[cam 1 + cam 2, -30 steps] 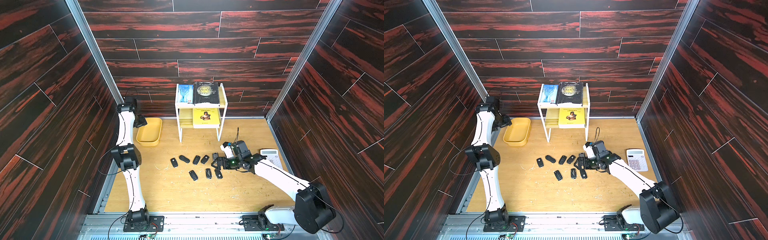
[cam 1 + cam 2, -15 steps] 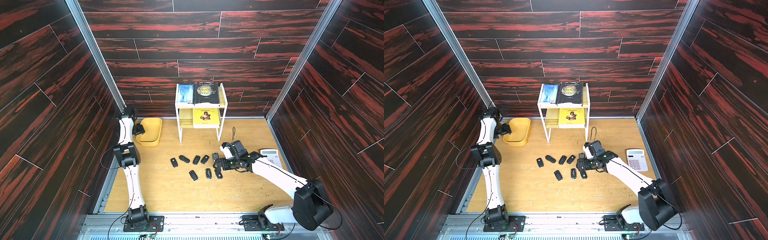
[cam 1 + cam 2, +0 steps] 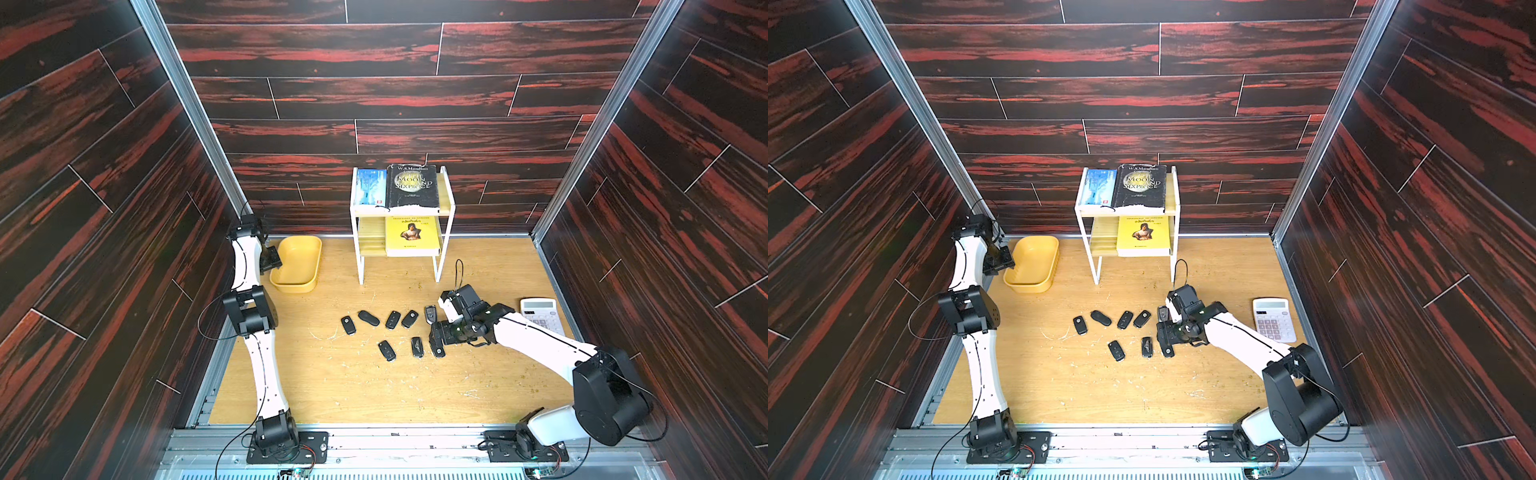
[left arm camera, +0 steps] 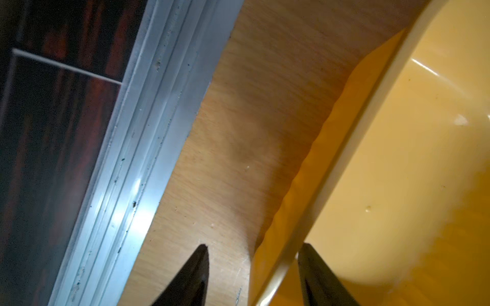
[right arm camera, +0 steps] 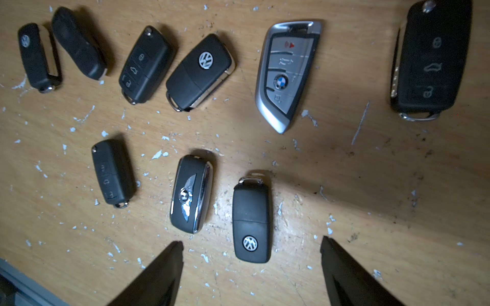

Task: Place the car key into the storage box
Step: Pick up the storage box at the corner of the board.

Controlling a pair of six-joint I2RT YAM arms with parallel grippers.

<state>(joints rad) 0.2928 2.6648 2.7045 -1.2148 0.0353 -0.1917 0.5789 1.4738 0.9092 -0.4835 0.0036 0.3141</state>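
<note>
Since a second ago our left gripper has been sinking from above the storage box down to its rim, while our right gripper has been shifting a little toward the near row of fobs. We are watching the car key, a black fob with a round silver badge. It is lying flat on the wooden table in that near row, well apart from the storage box. Our right gripper is hanging over it with its jaws released, one finger standing on each side of the fob and neither touching it. Just beside the car key a winged-badge fob is lying, and a silver fob is resting in the farther row among the other black fobs.

Farther out, the storage box is sitting at the far left corner of the table, near the white book shelf. Our left gripper is straddling the box's rim on the side nearest the wall, jaws parted. One finger is reaching inside the box, and its mate is hanging outside over the bare table, clear of the box wall. We cannot tell whether the inner finger is touching the rim. A calculator is lying beside our right arm at the table's right edge.
</note>
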